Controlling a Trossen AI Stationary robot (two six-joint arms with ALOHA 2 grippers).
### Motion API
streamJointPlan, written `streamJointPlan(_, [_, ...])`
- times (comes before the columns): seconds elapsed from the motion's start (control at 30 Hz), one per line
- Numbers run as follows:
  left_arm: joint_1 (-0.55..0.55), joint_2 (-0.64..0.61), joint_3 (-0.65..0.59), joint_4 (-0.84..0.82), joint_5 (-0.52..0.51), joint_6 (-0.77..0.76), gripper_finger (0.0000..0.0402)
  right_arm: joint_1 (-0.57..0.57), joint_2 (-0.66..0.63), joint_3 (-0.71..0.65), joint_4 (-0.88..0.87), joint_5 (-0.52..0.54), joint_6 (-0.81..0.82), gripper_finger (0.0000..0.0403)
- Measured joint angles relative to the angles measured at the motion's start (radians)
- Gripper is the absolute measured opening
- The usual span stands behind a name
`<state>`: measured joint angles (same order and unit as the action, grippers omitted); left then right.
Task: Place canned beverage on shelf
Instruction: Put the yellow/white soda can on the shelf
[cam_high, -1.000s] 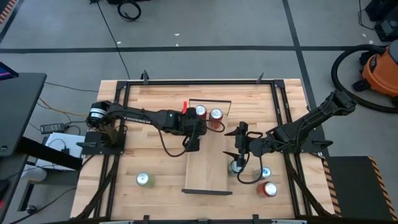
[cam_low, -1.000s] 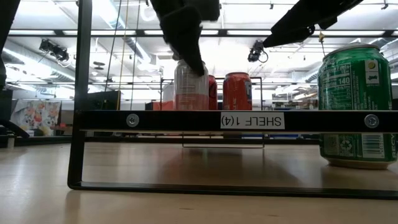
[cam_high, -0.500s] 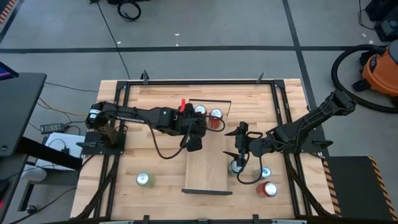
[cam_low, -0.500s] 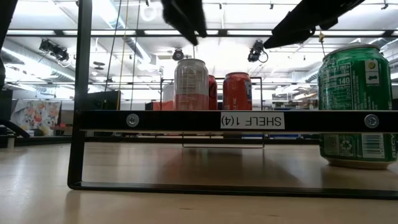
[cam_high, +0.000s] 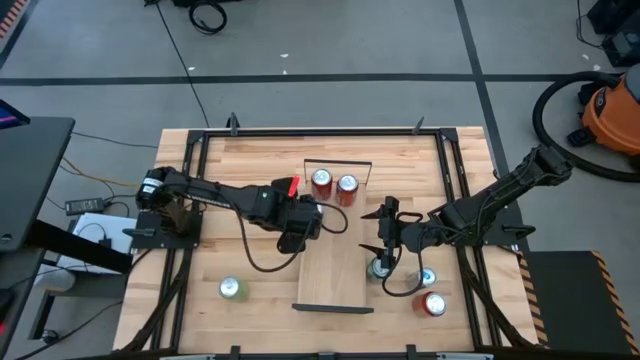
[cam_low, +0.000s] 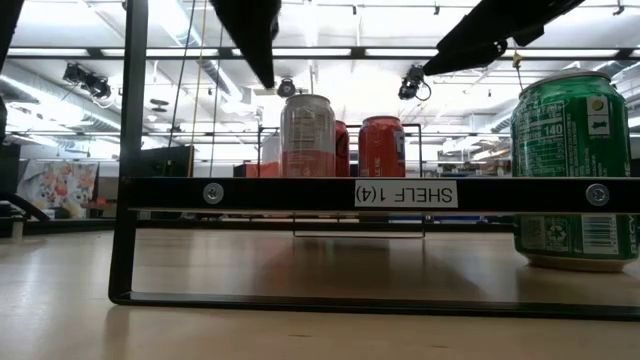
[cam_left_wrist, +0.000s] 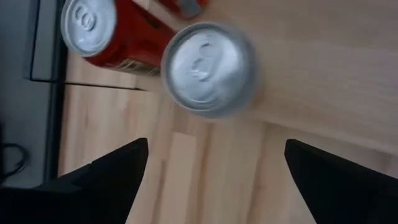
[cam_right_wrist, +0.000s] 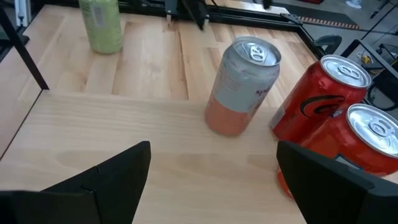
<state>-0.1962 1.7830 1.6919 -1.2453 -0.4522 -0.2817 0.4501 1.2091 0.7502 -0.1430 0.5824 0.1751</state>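
Change: the left gripper (cam_high: 296, 236) has let go of the silver-and-pink can (cam_high: 321, 180) and pulled back toward the near left, off the shelf's edge.
Left gripper: fingers spread wide, nothing between them, hanging above the tabletop (cam_high: 250, 150) just left of the shelf (cam_high: 333, 270).
Silver-and-pink can: upright on the shelf, standing free.
Two red cans: behind it at the shelf's far end, upright.
Right gripper (cam_high: 386, 232): wide open, empty, hovering at the shelf's right edge.
Below it: a green can (cam_high: 380, 267) on the table beside the shelf.
Farther out: another green can (cam_high: 232, 289) near left, a red can (cam_high: 433, 304) near right.
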Motion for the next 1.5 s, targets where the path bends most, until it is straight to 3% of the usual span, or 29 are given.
streamJointPlan(0.17, [0.011,0.001,-0.076,0.008,-0.069,-0.012,0.0389,0.002,0.000,0.000,0.008,-0.005,-0.034,0.0360])
streamJointPlan(0.4, [-0.028,0.001,-0.127,0.009,-0.077,-0.005,0.0389,0.004,0.000,0.000,0.061,-0.006,-0.037,0.0360])
streamJointPlan(0.63, [-0.029,-0.008,-0.129,0.055,0.004,0.014,0.0389,0.014,0.000,0.000,0.071,-0.007,-0.041,0.0360])
streamJointPlan(1.03, [0.028,-0.009,-0.129,0.241,0.034,-0.010,0.0389,0.018,0.000,0.000,0.048,-0.006,-0.047,0.0360])
streamJointPlan(1.23, [0.056,-0.009,-0.129,0.237,-0.019,0.066,0.0389,0.018,0.000,0.000,0.050,-0.002,-0.047,0.0360])
streamJointPlan(1.5, [0.055,-0.012,-0.129,0.195,-0.218,0.104,0.0388,0.018,0.000,0.000,0.051,-0.002,-0.047,0.0360])
